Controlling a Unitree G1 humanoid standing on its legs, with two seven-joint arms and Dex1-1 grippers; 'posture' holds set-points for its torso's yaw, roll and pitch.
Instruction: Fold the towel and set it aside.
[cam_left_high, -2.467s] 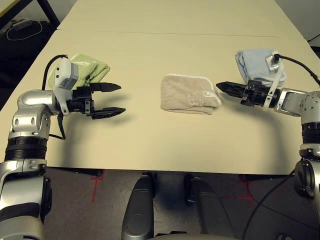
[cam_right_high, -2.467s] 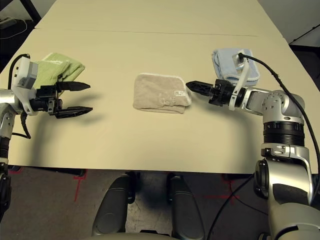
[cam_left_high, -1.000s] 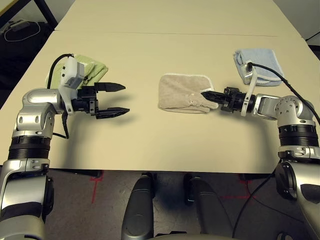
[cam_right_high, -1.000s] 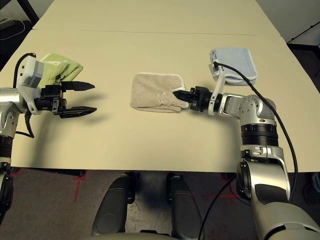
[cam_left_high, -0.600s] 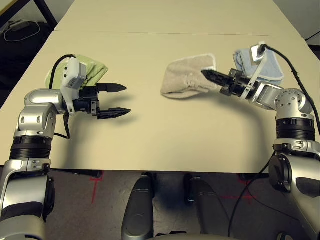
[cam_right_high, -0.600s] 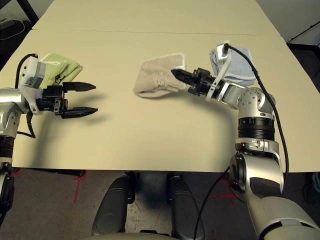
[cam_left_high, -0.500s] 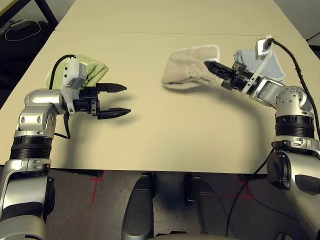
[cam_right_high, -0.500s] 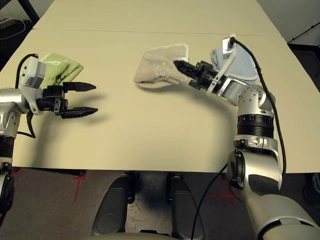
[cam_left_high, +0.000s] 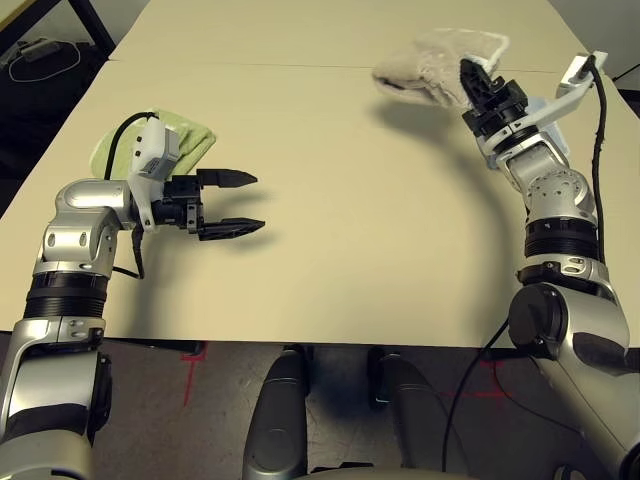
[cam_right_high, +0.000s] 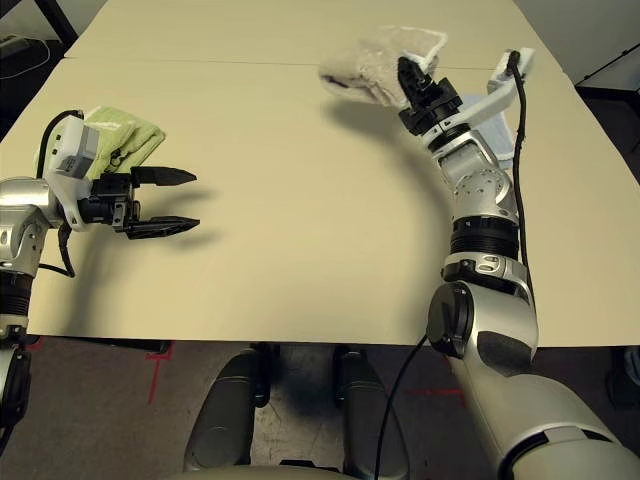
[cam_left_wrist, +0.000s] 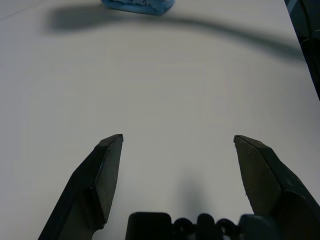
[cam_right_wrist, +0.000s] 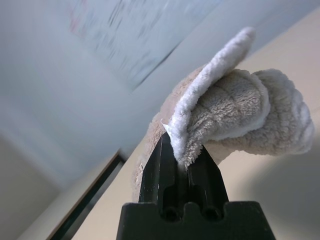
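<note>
A folded light green towel (cam_left_high: 172, 138) lies on the table (cam_left_high: 340, 210) just behind the left gripper (cam_left_high: 233, 203). That gripper hovers low over the bare tabletop, its two black fingers spread wide with nothing between them. Well to its right, across open table, the right gripper (cam_left_high: 473, 72) is raised and angled upward, fingers pressed together, pinching an edge of the towel (cam_left_high: 432, 66). The beige towel hangs bunched from those fingertips, lifted off the table, drooping toward the left gripper's side.
</note>
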